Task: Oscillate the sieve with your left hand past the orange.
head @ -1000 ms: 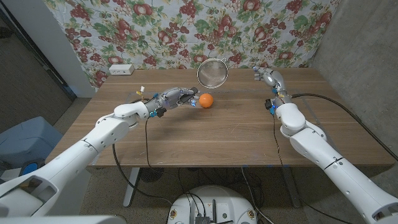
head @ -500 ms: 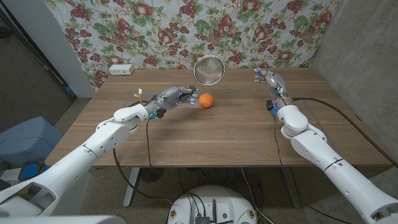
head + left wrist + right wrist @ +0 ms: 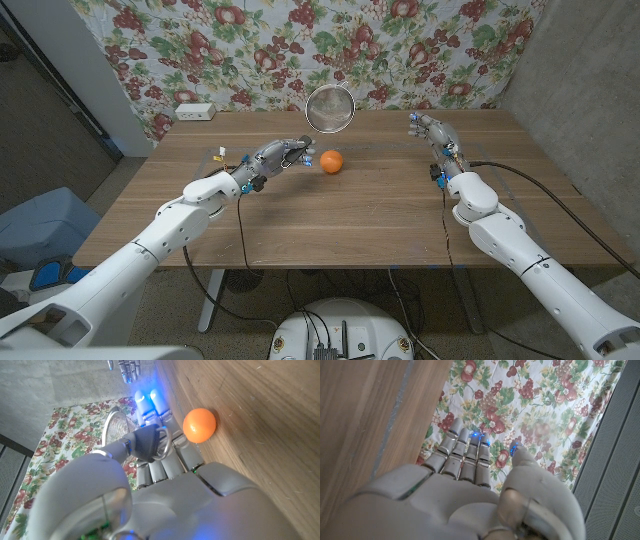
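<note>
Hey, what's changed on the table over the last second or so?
The sieve, held up by the left hand, swung toward the robot's left and a little up the picture. The hand kept its grip and barely shifted. The orange stayed put on the table, and the right hand stayed at the far edge, holding nothing.

One sieve (image 3: 330, 107), one orange (image 3: 331, 161), one white box (image 3: 195, 111), one table (image 3: 350, 220).

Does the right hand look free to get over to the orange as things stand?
Probably yes. The right hand holds nothing and bare table lies between it and the orange. The left hand, holding the sieve, crowds only the orange's far side.
</note>
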{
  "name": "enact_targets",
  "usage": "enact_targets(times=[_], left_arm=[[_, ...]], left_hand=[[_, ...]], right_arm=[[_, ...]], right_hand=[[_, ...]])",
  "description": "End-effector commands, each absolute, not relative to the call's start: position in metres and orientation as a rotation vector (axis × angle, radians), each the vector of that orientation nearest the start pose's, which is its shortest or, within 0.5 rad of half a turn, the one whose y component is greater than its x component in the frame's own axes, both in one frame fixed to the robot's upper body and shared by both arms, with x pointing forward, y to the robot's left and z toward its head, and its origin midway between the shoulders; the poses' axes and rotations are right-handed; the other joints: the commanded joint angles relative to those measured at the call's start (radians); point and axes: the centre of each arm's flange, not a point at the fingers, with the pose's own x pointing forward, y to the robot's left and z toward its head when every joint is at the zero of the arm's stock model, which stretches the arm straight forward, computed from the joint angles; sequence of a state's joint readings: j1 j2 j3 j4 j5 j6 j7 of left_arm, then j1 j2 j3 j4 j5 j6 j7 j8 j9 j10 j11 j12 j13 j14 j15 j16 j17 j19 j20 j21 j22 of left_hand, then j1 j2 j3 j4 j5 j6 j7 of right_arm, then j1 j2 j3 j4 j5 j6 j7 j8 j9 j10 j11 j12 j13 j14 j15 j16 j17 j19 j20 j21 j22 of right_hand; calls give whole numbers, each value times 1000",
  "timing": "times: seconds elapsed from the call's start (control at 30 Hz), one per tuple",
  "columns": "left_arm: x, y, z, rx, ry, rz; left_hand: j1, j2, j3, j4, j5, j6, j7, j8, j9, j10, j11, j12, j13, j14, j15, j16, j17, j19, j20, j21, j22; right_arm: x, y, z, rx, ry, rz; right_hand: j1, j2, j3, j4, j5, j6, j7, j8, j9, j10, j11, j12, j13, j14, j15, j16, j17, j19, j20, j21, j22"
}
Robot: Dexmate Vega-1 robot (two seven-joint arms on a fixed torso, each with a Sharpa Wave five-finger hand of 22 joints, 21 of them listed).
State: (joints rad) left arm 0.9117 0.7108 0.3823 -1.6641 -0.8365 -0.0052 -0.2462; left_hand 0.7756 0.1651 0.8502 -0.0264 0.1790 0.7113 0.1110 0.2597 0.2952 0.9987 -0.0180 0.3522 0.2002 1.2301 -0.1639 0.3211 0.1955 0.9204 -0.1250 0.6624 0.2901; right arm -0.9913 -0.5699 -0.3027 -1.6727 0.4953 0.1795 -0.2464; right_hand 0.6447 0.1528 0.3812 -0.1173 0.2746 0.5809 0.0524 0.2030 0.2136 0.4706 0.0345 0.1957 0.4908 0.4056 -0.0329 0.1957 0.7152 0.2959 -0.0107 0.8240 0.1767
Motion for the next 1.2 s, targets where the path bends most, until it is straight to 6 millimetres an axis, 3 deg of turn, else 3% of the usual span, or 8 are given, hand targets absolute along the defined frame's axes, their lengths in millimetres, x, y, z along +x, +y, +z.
enact_targets(times=[0.03, 0.7, 1.03, 1.2], left_arm=[[592, 240, -10, -32, -455, -568], [588, 247, -24, -198, -392, -445], [586, 248, -30, -272, -334, -397], [586, 249, -34, -312, -295, -376]], left_hand=[[36, 42, 20, 13, 6, 91, 88, 2, 6, 36, -26, -5, 0, 69, -63, -1, -1, 5, -19, 12, 5], [37, 42, 21, 10, 5, 93, 88, -1, 13, 36, -25, -10, 0, 72, -63, -4, -1, 1, -20, 22, 5], [38, 42, 22, 8, 4, 95, 88, -2, 16, 37, -23, -12, -1, 73, -63, -6, -1, 1, -20, 28, 4], [38, 42, 22, 8, 4, 97, 89, -3, 17, 39, -21, -12, -1, 73, -63, -6, -1, 1, -19, 30, 4]], right_arm=[[595, -277, 2, 10, -690, 99], [601, -281, -2, 35, -681, 112], [602, -283, -4, 42, -679, 109], [602, -284, -5, 39, -680, 108]], right_hand=[[-16, 4, 1, 7, 7, -16, 1, -7, 0, -10, 9, -6, -7, -23, -3, -6, -12, -15, -1, -12, -1], [-84, 8, -3, 25, -5, -79, 9, -19, -11, -74, 1, -16, -52, -130, -4, -17, -66, -91, -11, -65, -5], [-122, 9, 2, 30, -19, -126, 14, -21, -18, -113, 13, -15, -89, -185, 5, -15, -114, -189, -22, -130, -9], [-132, 8, 1, 33, -22, -129, 19, -19, -19, -124, 16, -16, -97, -205, 6, -18, -123, -198, -22, -140, -9]])
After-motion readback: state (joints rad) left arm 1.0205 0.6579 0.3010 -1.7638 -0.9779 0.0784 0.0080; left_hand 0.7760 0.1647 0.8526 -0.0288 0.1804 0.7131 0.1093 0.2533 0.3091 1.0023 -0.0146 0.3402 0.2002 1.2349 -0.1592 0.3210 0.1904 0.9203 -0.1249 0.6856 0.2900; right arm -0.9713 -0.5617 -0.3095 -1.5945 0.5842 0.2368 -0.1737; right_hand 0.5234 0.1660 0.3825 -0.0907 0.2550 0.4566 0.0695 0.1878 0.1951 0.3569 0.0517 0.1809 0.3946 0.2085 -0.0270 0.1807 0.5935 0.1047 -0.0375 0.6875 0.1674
